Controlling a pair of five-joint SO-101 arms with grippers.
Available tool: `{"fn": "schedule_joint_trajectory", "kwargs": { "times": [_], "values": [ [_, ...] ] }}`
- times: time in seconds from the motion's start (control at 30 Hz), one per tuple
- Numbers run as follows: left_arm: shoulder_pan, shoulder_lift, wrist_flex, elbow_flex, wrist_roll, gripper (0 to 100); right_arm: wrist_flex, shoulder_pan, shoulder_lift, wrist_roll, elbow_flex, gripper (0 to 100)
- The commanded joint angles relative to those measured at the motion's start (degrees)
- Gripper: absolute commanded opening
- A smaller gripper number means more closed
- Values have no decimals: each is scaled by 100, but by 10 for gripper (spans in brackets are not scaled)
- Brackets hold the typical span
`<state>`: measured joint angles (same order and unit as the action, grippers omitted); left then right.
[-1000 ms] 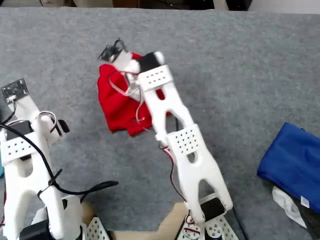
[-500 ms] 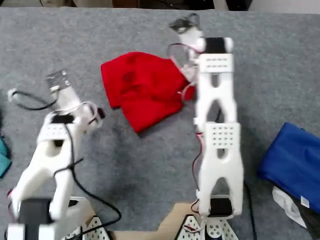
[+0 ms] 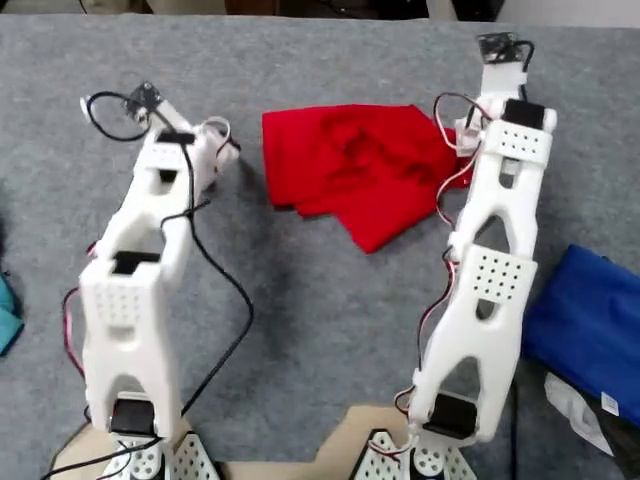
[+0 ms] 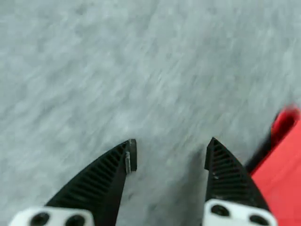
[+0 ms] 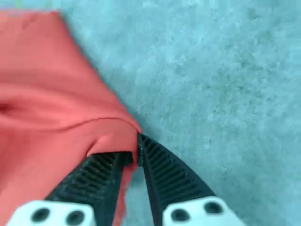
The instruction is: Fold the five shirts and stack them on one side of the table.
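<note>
High view, from the left: a teal cloth (image 3: 6, 312) peeks in at the edge, well apart from the left claw (image 4: 171, 146), and may be another shirt waiting its turn. The left claw hangs low over the bare grey table (image 3: 300, 330) with its fingers spread apart and nothing between them. The red shirt (image 3: 350, 165) is just beside one finger, not touched. I judge the claw is set there to take that side of the shirt. The red shirt lies rumpled and partly doubled over between the two claws, so it looks not yet folded. The right claw (image 5: 138, 141) is clamped on the shirt's far edge, with cloth bunched over one finger, down near the table. That grip probably serves to pull the cloth flat against a hold on the other side. Well apart from the right claw, at the right edge, lies a blue shirt (image 3: 590, 330) that looks folded, likely the start of the stack. A white tag (image 3: 580, 400) lies just beside it, its print too small to read. No writing shows on the red shirt
</note>
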<state>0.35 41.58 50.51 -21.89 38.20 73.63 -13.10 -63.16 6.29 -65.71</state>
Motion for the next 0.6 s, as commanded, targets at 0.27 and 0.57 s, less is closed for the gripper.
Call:
{"fn": "schedule_joint_trajectory", "kwargs": {
  "times": [0.27, 0.57],
  "values": [
    [1459, 2457, 3446, -5758, -105, 245, 211, -127, -321, -290, -980, 221],
    [1486, 3477, 3877, -7385, -308, 63, 325, -198, -602, -281, -1560, 233]
  ]
}}
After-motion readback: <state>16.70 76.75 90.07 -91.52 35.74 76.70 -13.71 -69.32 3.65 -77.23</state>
